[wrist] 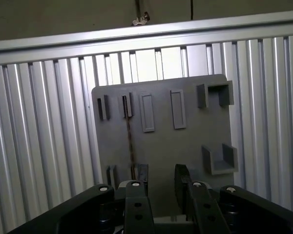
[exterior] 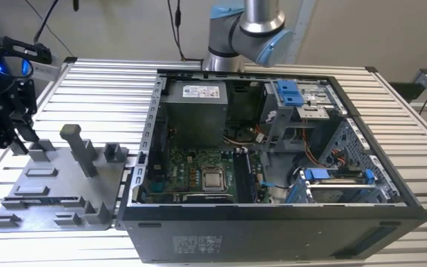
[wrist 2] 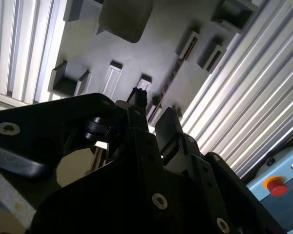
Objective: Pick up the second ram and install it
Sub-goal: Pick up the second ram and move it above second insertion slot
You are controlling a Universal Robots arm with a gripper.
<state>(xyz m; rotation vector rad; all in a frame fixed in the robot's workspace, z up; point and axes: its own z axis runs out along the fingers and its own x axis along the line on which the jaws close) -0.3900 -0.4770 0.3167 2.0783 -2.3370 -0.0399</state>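
Open gripper [exterior: 22, 142] hovering over the fixture plate [exterior: 58, 167], second ram [wrist: 130, 141] sitting in the plate.

In the first wrist view the gripper [wrist: 161, 170] is showing its fingers [wrist: 142, 174] partly open with nothing between them. The ram is standing on edge as a thin dark line in the plate's [wrist: 161, 146] slotted blocks, just to one side of the finger gap and below it. The second wrist view is giving only a dim sliver of the ram [wrist 2: 173, 78], with its near end hidden behind the gripper [wrist 2: 154, 105]. In the exterior view the gripper body is partly cut off, well apart from the computer case [exterior: 273, 239], and the ram is hard to make out.
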